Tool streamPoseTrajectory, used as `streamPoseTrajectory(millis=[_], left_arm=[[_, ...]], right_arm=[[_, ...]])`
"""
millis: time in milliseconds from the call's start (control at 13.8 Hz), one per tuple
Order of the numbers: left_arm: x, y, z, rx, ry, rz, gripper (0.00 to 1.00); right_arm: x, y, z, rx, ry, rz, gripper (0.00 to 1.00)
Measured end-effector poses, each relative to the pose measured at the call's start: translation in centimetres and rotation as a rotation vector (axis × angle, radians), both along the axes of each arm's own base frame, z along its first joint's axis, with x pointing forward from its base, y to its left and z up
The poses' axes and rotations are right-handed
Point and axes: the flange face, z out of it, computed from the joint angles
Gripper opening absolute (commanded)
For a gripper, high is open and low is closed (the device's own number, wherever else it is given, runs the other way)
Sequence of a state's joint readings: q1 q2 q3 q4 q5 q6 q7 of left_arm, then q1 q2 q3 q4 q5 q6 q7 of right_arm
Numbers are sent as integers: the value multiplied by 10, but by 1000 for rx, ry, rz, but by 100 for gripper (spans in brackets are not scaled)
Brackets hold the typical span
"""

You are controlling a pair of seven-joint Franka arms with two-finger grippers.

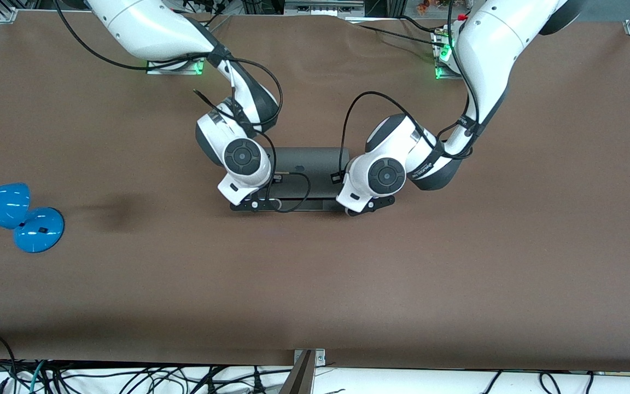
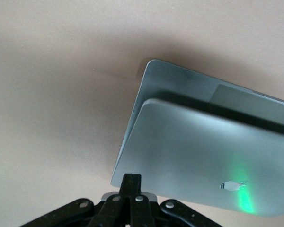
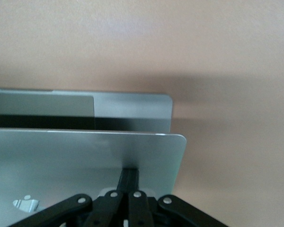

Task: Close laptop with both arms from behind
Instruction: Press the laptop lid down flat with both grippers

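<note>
The slim grey metal laptop with a dark apple logo on its lid [image 1: 305,171] lies near the middle of the brown table [image 1: 457,273], between the two arms. Its lid is partly lowered: both wrist views show the lid's back tilted over the base, with a dark gap and a strip of palm rest still visible under its free edge.

The black two-finger left gripper [image 2: 131,184] rests with its fingers pressed together against the lid's back near one corner, holding nothing. The black two-finger right gripper [image 3: 129,176] does the same near the other corner, its fingers also clenched and empty. In the front view both are over the laptop's edge that is nearer to the camera.

To do this step well, I think the two glossy white arms should push down at the same speed, so the lid does not twist on its hinge. The tips should stay on the lid near its free edge and slow down before the lid meets the base, because thin metal will slap and may slide.

The lid is smooth, matte aluminium with rounded corners, so narrow hard fingertips may slip on it. The table cover looks like soft, dull cloth. A glossy blue desk lamp with a round base [image 1: 39,230] stands at the right arm's end, well apart.
</note>
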State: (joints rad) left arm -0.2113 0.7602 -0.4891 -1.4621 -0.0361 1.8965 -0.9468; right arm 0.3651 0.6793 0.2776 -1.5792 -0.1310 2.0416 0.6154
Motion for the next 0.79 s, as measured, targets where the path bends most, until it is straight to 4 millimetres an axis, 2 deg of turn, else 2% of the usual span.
streamPoseTrajectory(millis=[506,794], left_arm=[[6,4,-29,19,-30,-6,2],[13,7,-60,6,-59,21,9]], right_arm=[[5,2,-44,29,-26,44,0],[3,6,-47,13,-39,83,0]])
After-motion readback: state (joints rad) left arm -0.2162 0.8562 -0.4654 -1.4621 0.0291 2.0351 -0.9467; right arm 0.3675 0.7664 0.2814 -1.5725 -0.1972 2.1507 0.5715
